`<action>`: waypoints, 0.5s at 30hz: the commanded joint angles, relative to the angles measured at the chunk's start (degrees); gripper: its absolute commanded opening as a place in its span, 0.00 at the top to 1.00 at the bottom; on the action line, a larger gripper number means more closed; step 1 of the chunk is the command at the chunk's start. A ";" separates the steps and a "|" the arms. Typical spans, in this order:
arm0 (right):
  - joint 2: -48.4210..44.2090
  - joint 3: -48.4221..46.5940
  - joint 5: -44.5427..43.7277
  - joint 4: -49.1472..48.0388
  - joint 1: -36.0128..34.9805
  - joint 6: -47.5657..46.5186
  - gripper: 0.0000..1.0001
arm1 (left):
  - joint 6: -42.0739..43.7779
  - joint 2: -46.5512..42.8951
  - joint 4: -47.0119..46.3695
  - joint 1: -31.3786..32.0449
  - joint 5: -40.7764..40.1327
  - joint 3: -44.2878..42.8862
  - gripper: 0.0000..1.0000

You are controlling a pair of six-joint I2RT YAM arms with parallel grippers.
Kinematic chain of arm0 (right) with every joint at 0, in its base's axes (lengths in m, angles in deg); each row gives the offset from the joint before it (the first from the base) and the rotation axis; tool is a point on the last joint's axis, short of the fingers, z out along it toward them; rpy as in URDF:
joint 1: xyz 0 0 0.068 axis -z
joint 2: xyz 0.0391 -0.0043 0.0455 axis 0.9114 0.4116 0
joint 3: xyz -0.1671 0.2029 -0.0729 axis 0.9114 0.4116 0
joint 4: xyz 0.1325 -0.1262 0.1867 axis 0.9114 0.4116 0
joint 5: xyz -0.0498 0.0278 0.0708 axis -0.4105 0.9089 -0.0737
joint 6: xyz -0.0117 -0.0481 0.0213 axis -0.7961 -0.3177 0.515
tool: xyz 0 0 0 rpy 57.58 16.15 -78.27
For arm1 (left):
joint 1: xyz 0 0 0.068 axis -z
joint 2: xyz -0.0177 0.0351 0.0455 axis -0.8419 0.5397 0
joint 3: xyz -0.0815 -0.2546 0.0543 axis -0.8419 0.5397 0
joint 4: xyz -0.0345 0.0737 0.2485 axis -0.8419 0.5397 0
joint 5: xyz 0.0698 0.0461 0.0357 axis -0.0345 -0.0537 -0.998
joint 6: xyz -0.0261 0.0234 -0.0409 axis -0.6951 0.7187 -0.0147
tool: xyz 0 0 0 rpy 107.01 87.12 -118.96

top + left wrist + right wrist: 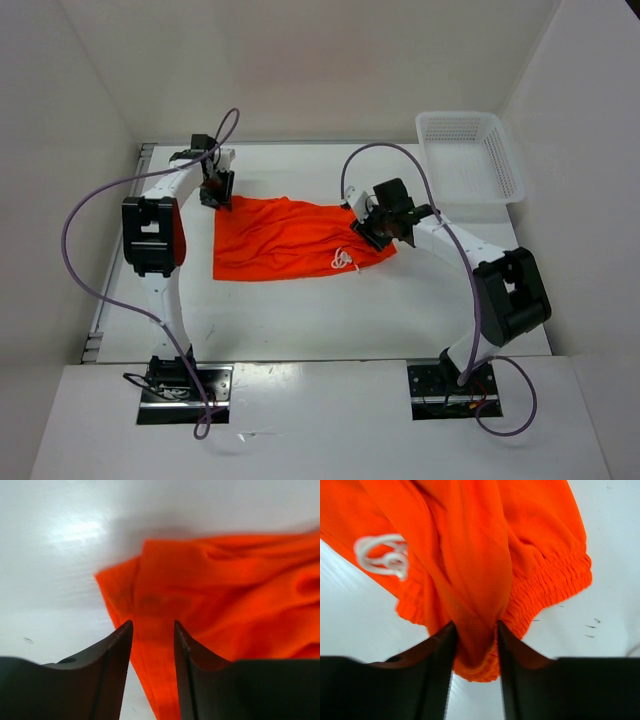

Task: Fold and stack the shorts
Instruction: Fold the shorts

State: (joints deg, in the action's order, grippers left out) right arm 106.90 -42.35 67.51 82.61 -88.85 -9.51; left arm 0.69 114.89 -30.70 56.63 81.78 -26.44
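The orange shorts (290, 240) lie spread on the white table (300, 320) between the 2 arms, with the white drawstring (382, 555) near the waistband on the right side. The right gripper (475, 625) has its fingers partly open around a thick fold of the waistband, which fills the gap. The left gripper (152, 624) stands at the far left corner of the cloth with its fingers a little apart. Orange cloth shows through the gap. The risk is that only 1 side lifts; then the fold would go crooked, or the thick bunch could slip out. We can read no brand, label or writing anywhere.
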 commanded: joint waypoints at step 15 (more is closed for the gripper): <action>-0.61 -4.73 -2.62 -1.36 -0.75 0.43 0.51 | 0.12 -32.62 3.95 8.26 -7.21 32.38 0.52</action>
State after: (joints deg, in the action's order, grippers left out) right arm 106.18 -45.39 65.96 82.52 -89.71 -7.70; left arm 0.60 81.93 -30.11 62.51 76.39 1.45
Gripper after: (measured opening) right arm 0.497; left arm 0.480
